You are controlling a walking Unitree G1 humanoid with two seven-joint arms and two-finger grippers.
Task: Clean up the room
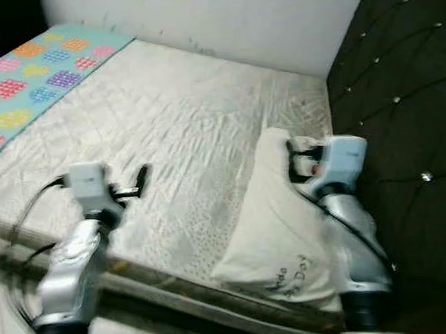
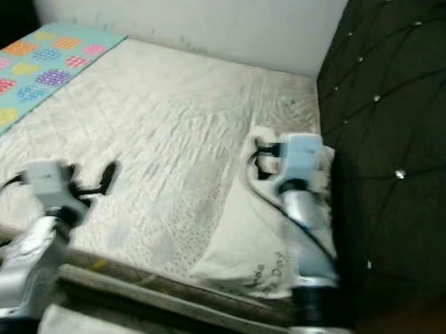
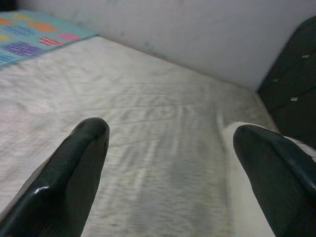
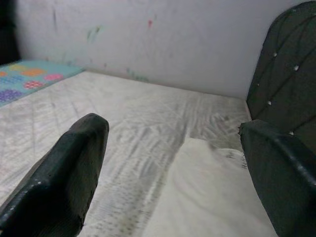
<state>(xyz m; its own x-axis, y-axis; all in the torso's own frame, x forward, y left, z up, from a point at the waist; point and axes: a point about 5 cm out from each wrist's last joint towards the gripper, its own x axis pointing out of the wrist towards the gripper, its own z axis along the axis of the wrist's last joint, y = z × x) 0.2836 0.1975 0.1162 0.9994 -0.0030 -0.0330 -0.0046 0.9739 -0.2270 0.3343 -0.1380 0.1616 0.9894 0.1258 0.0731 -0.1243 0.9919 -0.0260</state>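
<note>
The jaws of both grippers stand wide apart and hold nothing: the left gripper (image 1: 140,179) hovers above the bare mattress (image 1: 172,126) near the bed's front edge, and the right gripper (image 1: 293,158) hangs just over the top end of the white pillow (image 1: 276,223). The pillow lies on the mattress along the bed's right side, right against the dark tufted headboard (image 1: 401,95), with some dark lettering near its lower corner. A blue sheet with coloured round patches (image 1: 32,72) covers the far left of the bed, and a pale wall (image 1: 217,15) runs behind it.
</note>
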